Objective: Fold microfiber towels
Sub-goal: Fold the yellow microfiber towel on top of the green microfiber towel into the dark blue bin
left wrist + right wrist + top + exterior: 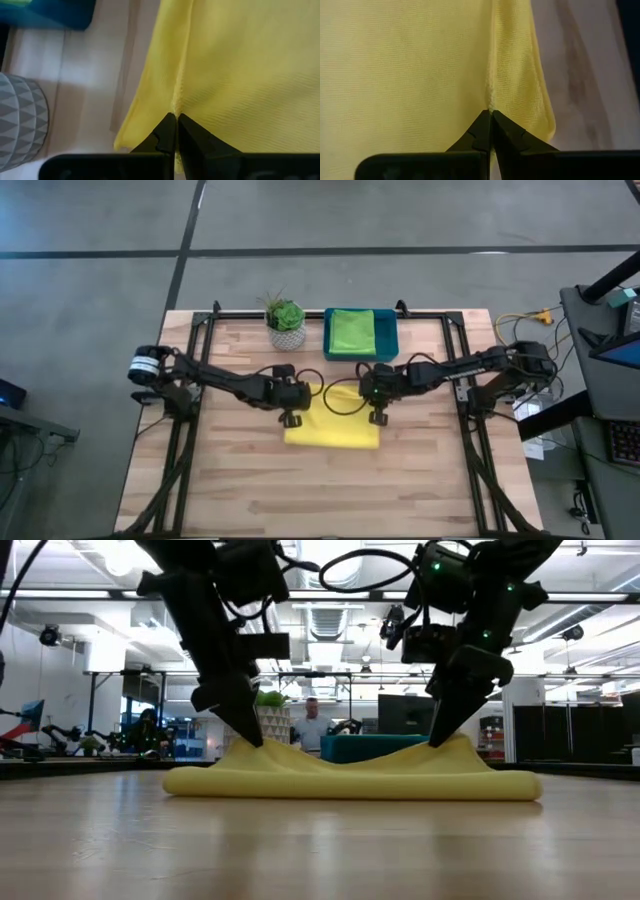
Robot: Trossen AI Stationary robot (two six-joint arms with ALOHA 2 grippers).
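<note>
Yellow towel [333, 429] lying folded mid-desk [240, 490], just in front of teal tray [386, 340] holding light green towel [351, 329] — potted plant [285, 321] beside tray. Left hand [176, 131] down on towel's left edge, fingers pinched closed on the yellow hem; right hand [491, 129] same on the right edge, closed tight on the seam. Low view: both pinched spots lifted into small peaks, cloth sagging between them — rest flat on the wood; person visible far back in room.
</note>
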